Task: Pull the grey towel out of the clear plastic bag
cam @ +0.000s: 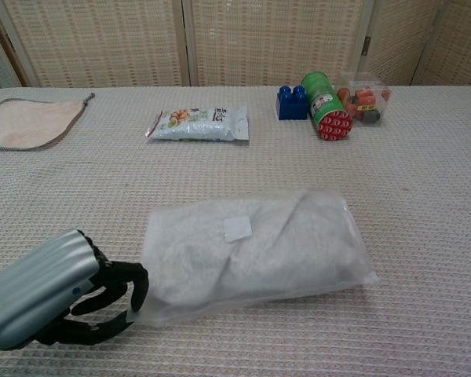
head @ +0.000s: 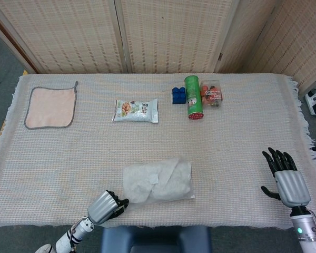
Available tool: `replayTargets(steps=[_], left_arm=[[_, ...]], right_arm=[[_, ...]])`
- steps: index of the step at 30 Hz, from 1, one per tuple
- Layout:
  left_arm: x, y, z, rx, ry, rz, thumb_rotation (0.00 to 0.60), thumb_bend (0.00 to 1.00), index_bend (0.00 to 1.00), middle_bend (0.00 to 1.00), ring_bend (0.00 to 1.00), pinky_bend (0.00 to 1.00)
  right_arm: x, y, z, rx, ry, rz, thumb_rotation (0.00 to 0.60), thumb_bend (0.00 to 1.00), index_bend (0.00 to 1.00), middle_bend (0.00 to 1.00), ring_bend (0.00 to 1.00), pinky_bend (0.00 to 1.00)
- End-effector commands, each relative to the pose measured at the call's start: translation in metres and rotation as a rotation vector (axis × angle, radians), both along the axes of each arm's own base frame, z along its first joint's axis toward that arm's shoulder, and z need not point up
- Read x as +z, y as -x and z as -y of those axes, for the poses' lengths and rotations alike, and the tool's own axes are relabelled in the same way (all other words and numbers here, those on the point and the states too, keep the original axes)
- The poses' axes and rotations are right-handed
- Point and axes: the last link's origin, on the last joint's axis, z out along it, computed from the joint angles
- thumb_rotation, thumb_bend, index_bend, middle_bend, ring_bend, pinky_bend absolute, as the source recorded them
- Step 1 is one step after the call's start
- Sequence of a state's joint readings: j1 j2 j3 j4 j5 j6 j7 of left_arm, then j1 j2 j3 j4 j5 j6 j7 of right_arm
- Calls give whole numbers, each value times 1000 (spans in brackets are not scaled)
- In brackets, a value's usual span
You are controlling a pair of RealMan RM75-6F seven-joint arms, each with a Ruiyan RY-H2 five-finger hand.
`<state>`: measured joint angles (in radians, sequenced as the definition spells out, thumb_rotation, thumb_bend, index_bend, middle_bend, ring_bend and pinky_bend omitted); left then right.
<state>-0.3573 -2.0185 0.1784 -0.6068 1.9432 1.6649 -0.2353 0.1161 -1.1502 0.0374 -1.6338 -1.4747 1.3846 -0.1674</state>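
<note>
The clear plastic bag [head: 158, 182] lies flat near the table's front edge, and the grey towel [cam: 243, 247] is folded inside it and fills it. A small white label shows on top. My left hand [cam: 59, 298] comes in from the front left with its dark fingers [cam: 135, 284] curled at the bag's near left corner and touching it. Whether they pinch the plastic I cannot tell. My right hand [head: 286, 178] hovers far to the right near the front edge, fingers spread and holding nothing. The chest view does not show it.
At the back lie a peach cloth [head: 50, 107] on the left, a snack packet [head: 136, 110] in the middle, and a blue block [head: 178, 95], a green can [head: 194, 98] and a clear box of small items [head: 213, 94] together. The table's front edge runs just below the bag.
</note>
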Motion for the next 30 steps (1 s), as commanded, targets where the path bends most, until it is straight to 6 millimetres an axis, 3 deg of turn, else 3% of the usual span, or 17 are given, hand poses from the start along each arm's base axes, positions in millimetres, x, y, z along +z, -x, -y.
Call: replayTargets(steps=[1, 7, 12, 22, 26, 30], left_arm=[[-2, -2, 0, -2, 4, 7, 600, 522, 657, 1000, 1000, 1000], [-3, -5, 0, -5, 7, 26, 600, 577, 677, 1000, 1000, 1000], [0, -4, -1, -8, 3, 33, 600, 580, 684, 1000, 1000, 1000], [4, -1, -5, 5, -11, 22, 600, 571, 680, 1000, 1000, 1000], [6, 0, -7, 11, -17, 22, 600, 571, 680, 1000, 1000, 1000], [8, 1, -9, 13, -22, 22, 600, 572, 683, 1000, 1000, 1000]], right_arm=[[0, 0, 0, 0, -2, -1, 600, 113, 0, 0, 0, 0], [-5, 0, 1, 0, -18, -5, 600, 113, 0, 0, 0, 0], [-29, -2, 10, 36, -71, 24, 600, 117, 11, 0, 0, 0], [-63, -20, 49, 129, -137, 156, 600, 265, 308, 0, 0, 0], [-97, -35, 73, 156, -203, 228, 600, 304, 352, 0, 0, 0], [-124, -46, 83, 169, -256, 274, 600, 315, 357, 0, 0, 0]])
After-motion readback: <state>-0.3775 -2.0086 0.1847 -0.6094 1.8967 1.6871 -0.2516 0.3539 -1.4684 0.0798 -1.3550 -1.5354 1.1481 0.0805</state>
